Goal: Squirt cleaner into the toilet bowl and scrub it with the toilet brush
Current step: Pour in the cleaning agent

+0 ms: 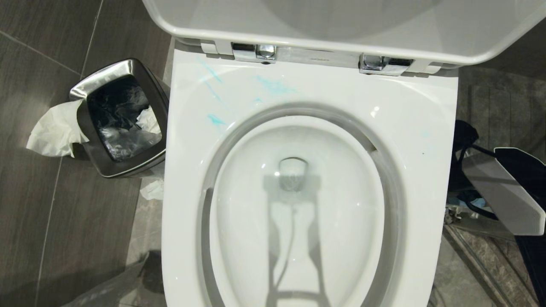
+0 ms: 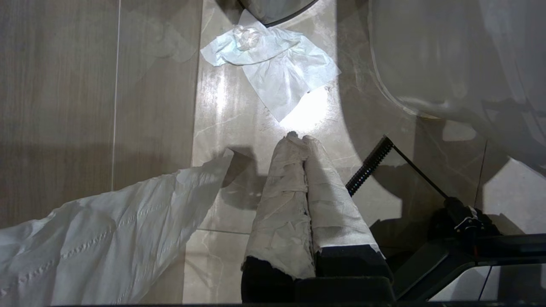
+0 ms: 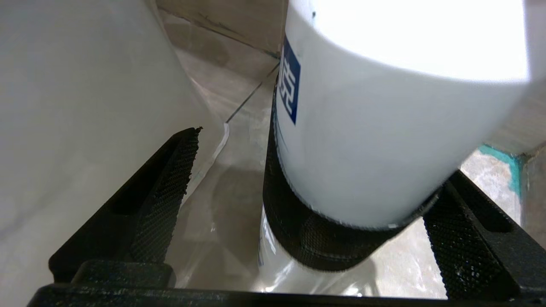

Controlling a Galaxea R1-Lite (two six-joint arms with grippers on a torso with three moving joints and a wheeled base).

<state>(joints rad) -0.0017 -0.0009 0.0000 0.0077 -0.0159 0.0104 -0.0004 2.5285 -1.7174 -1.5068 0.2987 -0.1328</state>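
A square steel bin [image 1: 121, 117] with a black liner stands left of the toilet bowl [image 1: 307, 170], white tissue [image 1: 55, 130] draped over its rim. The left gripper [image 2: 298, 138], its paper-wrapped fingers clenched together on nothing, hangs over the floor tiles near a crumpled tissue [image 2: 273, 64]. Turquoise cleaner [image 1: 273, 85] smears the bowl's rear rim. Right of the bowl, the right gripper [image 3: 307, 179] stands released, both jaws flanking a white cylindrical container [image 3: 384, 136].

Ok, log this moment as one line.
glossy white ceramic toilet bowl: turquoise smears | left tool: shut | right tool: open, straddling white cylinder
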